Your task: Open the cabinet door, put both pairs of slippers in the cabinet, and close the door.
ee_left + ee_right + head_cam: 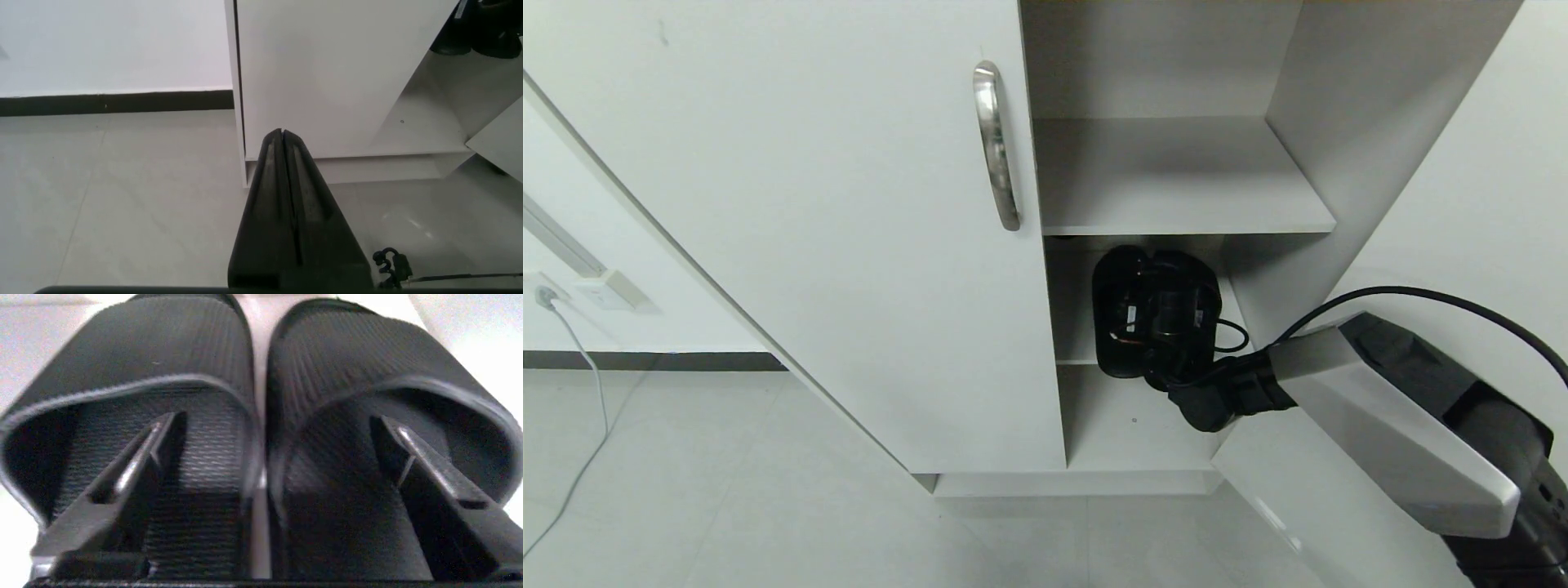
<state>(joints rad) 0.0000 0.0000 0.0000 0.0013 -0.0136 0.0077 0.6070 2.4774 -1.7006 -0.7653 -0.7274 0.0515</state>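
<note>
A pair of black slippers (1156, 314) lies side by side on the middle shelf (1072, 335) of the white cabinet, whose right half stands open. My right gripper (1168, 347) reaches into that compartment and is open: in the right wrist view (276, 418) one finger (139, 469) sits inside the first slipper (163, 359) and the other finger inside the second slipper (359, 367), wide apart. My left gripper (282, 137) hangs low over the floor in front of the cabinet, shut with nothing in it.
The cabinet's left door (833, 229) is closed, with a metal handle (996, 147). The right door (1282, 514) is swung outward beside my right arm. An upper shelf (1176, 180) and the bottom compartment (1127, 425) hold nothing. A wall socket (547, 296) with a cable is at left, over open tiled floor.
</note>
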